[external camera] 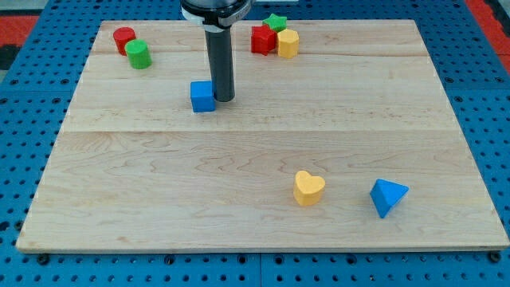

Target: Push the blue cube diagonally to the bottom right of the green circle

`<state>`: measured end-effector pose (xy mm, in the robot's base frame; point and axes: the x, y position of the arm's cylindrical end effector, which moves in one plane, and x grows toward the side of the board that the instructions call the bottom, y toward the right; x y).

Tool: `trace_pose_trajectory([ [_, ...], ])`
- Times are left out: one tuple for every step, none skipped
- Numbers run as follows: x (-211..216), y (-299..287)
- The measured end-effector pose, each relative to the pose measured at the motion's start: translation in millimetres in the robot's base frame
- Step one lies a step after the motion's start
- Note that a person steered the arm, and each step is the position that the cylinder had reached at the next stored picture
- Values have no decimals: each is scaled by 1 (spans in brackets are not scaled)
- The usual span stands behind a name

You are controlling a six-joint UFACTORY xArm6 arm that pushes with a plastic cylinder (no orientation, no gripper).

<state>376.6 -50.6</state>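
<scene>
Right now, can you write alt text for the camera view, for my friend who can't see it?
My tip touches the right side of the blue cube on a wooden board. A red cylinder and green cylinder sit top left; a red block, green star and yellow block cluster top centre; a yellow heart and blue triangle lie bottom right.

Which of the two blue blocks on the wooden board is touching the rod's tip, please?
The blue cube, at the upper middle, sits against my tip. The blue triangular block lies far off at the lower right.
</scene>
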Motion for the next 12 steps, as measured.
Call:
trace_pose_trajectory([
  [5,6],
  [12,17],
  [13,10],
  [21,10],
  [18,-10],
  [15,-52],
  [6,-91],
  [4,-130],
  [4,-129],
  [9,-97],
  [28,-81],
  [19,-103],
])
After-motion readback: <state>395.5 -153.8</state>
